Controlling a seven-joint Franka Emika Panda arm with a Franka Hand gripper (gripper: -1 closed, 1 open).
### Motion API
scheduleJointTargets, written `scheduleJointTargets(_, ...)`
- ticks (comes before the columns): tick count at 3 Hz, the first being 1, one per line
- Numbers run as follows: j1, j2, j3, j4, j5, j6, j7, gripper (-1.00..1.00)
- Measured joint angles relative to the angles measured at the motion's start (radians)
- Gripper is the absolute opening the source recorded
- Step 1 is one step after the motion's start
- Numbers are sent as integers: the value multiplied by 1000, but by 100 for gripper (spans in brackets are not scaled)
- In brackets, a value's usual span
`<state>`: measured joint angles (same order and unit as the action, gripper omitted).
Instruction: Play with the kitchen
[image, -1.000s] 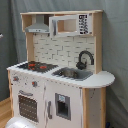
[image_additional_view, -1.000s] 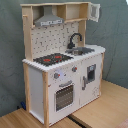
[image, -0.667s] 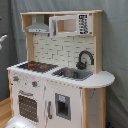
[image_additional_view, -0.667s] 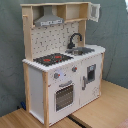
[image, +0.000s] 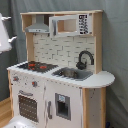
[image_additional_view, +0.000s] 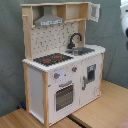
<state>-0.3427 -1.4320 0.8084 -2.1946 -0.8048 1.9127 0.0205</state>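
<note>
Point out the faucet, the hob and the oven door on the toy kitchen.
faucet (image: 85, 57): first exterior view, on its black arch.
hob (image_additional_view: 52, 59): second exterior view, on the red-ringed top.
oven door (image_additional_view: 64, 96): second exterior view, on its window.

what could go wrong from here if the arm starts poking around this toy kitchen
1. The faucet stands tall over the sink; an arm reaching into the basin could catch and bend it.
2. In the second exterior view the upper cabinet door appears to hang open, so a sweep along the top might snag it.
3. The arm is only partly in view at the first exterior view's left edge, near the grey hood; swinging in, it might bump that side and shift the kitchen.
</note>
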Motion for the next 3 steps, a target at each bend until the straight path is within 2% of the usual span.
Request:
scheduleJointTargets(2, -122, 60, -16, -3, 5, 26, 204, 100)
scheduleJointTargets(3, -164, 87, -50, -16, 6, 36, 292, 100)
